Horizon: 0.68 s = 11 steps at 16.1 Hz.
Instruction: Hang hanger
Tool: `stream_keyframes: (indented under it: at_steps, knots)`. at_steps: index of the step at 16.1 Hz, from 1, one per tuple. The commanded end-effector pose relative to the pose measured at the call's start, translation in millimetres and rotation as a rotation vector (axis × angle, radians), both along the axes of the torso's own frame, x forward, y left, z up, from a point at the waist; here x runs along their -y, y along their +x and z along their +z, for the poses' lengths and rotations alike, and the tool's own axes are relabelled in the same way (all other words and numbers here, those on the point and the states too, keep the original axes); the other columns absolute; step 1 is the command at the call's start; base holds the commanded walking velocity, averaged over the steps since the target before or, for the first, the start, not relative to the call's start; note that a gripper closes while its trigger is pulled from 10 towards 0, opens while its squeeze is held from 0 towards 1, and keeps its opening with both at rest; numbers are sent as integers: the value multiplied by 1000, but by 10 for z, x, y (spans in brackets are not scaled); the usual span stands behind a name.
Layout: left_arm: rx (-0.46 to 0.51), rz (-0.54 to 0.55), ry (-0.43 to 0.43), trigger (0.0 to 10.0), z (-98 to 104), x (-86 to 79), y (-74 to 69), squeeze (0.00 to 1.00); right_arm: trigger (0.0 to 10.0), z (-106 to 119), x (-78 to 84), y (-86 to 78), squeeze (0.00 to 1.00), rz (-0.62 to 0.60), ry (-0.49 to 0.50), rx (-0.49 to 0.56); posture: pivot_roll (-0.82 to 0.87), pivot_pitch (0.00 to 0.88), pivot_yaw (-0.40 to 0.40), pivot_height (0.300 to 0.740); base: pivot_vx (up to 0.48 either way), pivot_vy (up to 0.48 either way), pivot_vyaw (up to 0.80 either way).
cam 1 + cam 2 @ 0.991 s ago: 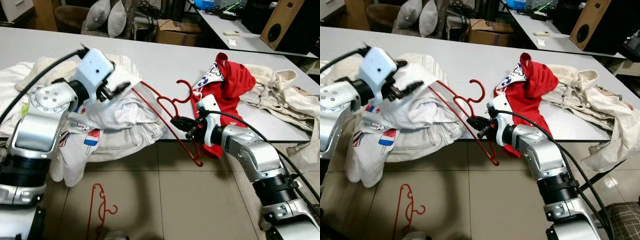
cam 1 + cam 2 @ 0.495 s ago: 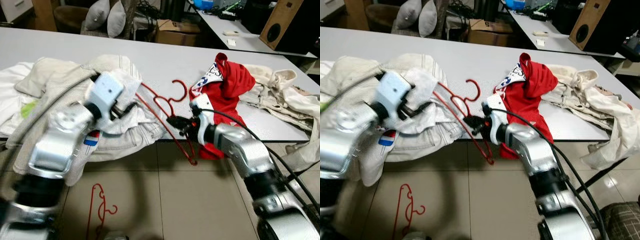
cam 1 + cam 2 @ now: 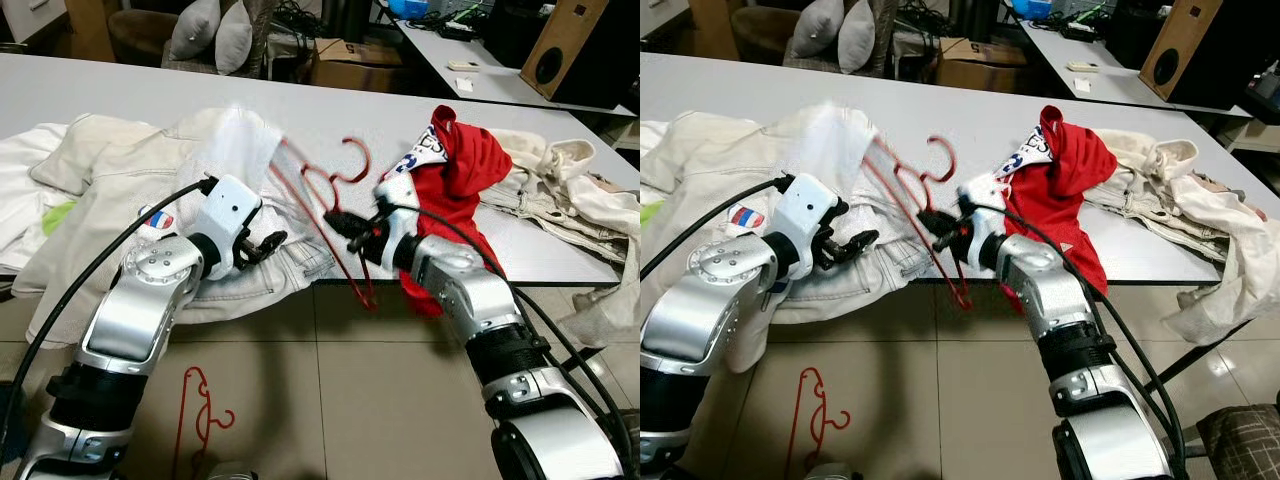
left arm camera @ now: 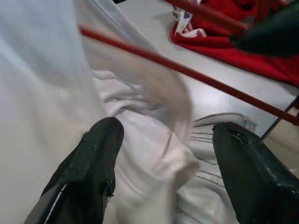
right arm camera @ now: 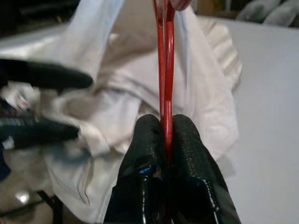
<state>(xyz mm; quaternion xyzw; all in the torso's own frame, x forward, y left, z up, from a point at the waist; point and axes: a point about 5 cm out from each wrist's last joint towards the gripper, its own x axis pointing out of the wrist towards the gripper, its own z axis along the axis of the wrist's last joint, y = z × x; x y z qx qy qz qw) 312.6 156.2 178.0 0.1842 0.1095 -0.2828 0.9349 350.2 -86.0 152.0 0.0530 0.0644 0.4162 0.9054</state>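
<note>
My right gripper [image 3: 336,224] is shut on the sloping arm of a red hanger [image 3: 345,262], near the hook, just above the table's front edge; its black fingers [image 5: 187,144] pinch the red arm. The hanger tilts, hook [image 3: 352,160] up and back. A white garment [image 3: 245,145], blurred, drapes over the hanger's far arm. My left gripper [image 3: 265,247] is open, low beside the pale clothes heap [image 3: 130,175]. In the left wrist view its fingers [image 4: 91,163] stand wide apart over white cloth, with the hanger's red bar [image 4: 201,77] crossing beyond them.
A red garment [image 3: 458,170] and cream clothes [image 3: 565,190] lie on the grey table [image 3: 330,110] to the right. A second red hanger [image 3: 198,410] lies on the tiled floor below the left arm. Cushions, boxes and a speaker stand behind.
My left arm has swung down toward the table's front edge and its fingers now stand open. My right gripper has carried the hanger left and tilted it up, white cloth lifting with it.
</note>
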Motion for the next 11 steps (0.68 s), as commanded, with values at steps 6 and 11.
stream_keyframes:
  at_steps: [6,11]
  knots:
    - [196,-560,-209,10000,914,86,-370,0,10000,71,155,-39,0,65,44,86,169,0,-144,740,0,0,0]
    - [343,-502,31,10000,1373,-148,51,0,10000,85,223,-96,0,123,51,130,173,0,-131,740,0,0,0]
